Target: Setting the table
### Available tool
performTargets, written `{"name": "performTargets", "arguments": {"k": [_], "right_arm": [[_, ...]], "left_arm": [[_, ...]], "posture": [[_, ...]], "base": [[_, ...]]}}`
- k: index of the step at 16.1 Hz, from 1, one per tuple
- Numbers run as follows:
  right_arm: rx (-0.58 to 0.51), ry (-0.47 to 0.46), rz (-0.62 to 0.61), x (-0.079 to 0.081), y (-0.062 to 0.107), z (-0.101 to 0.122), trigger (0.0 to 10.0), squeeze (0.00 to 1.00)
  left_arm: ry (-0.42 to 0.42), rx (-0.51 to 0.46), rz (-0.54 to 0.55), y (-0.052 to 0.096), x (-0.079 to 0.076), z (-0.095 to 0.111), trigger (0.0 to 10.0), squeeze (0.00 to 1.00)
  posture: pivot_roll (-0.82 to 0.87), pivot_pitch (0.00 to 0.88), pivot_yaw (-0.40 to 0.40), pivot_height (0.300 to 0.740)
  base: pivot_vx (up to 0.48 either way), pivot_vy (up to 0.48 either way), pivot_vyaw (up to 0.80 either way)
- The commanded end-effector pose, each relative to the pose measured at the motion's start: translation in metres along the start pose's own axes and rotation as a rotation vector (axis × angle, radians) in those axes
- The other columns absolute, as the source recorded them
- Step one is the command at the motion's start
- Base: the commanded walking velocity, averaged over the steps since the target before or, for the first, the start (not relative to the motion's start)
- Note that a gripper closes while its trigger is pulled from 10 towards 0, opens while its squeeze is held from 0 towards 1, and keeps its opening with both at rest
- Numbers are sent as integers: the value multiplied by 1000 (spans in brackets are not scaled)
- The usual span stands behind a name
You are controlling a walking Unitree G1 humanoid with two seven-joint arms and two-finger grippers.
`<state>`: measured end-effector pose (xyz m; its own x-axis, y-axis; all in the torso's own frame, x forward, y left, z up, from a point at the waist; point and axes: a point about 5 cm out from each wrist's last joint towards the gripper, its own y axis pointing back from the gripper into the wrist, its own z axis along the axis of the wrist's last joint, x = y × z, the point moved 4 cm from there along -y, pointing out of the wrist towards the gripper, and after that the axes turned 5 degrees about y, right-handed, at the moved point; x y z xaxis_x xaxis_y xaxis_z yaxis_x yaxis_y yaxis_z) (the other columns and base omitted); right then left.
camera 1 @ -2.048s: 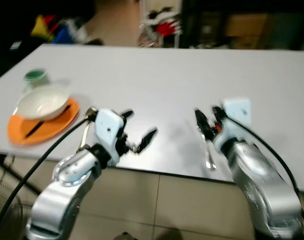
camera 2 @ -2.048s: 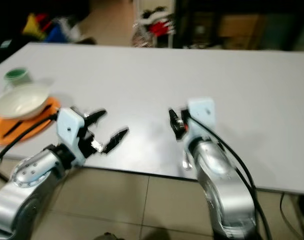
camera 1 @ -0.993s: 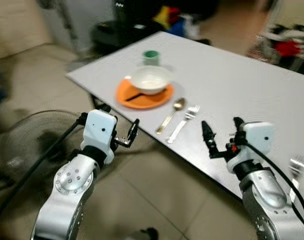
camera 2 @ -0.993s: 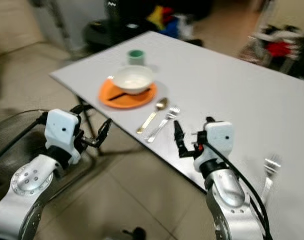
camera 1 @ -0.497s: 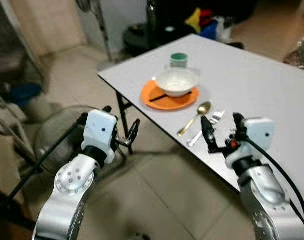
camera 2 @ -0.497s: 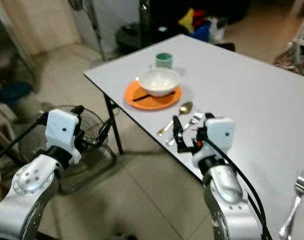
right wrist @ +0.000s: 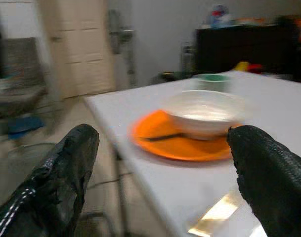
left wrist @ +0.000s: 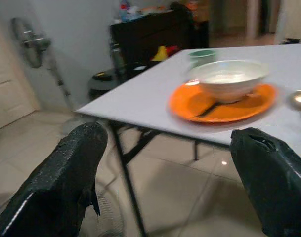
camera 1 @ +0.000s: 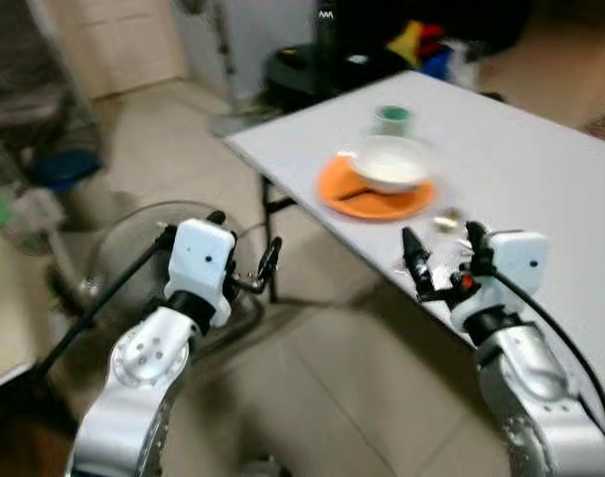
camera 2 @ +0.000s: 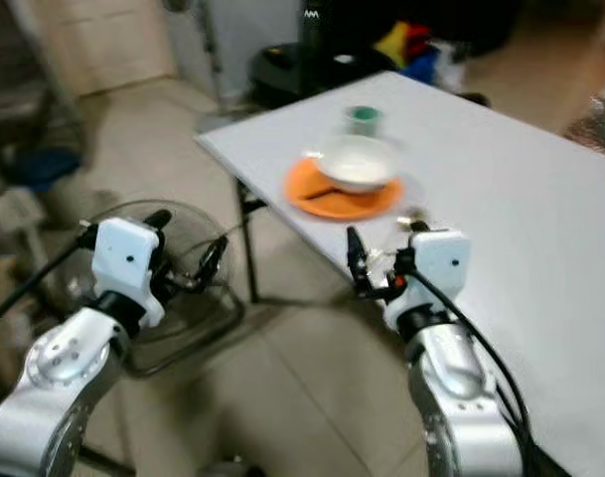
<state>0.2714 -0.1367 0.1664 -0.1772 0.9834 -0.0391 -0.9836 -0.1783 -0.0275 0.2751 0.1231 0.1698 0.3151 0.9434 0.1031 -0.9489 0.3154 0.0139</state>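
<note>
Beyond table (camera 1: 540,169) corner: tiled floor (camera 1: 312,388); right gripper (camera 1: 439,260) fingers spread over edge.

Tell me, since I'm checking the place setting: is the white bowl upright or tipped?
Upright. The white bowl sits level on the orange plate, rim facing up, with a dark utensil lying under its edge.

My arms are chunky brushed silver tubes with round joint caps dotted with little screws. Each wrist ends in a boxy white housing, and a thick black cable loops off the back of both. The left gripper (camera 1: 244,268) and right gripper (camera 1: 443,260) have long black fingers, kinda textured up close, with a bit of red by the right one.
</note>
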Motion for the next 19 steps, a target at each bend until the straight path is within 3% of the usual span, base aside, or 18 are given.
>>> {"name": "performTargets", "arguments": {"k": [1, 15, 19], "right_arm": [[2, -5, 25, 3, -1, -1, 10000, 1000], [-18, -10, 86, 10, -6, 3, 10000, 1000], [-6, -50, 84, 11, -9, 2, 10000, 1000]], "left_arm": [[-2, 3, 2, 1, 0, 0, 10000, 0], [-29, 1, 21, -1, 8, 2, 10000, 0], [-32, 1, 38, 0, 11, 2, 10000, 0]], "posture": [[117, 0, 37, 740], [112, 0, 49, 740], [114, 0, 46, 740]], "base": [[0, 356, 800], [0, 352, 800], [0, 349, 0]]}}
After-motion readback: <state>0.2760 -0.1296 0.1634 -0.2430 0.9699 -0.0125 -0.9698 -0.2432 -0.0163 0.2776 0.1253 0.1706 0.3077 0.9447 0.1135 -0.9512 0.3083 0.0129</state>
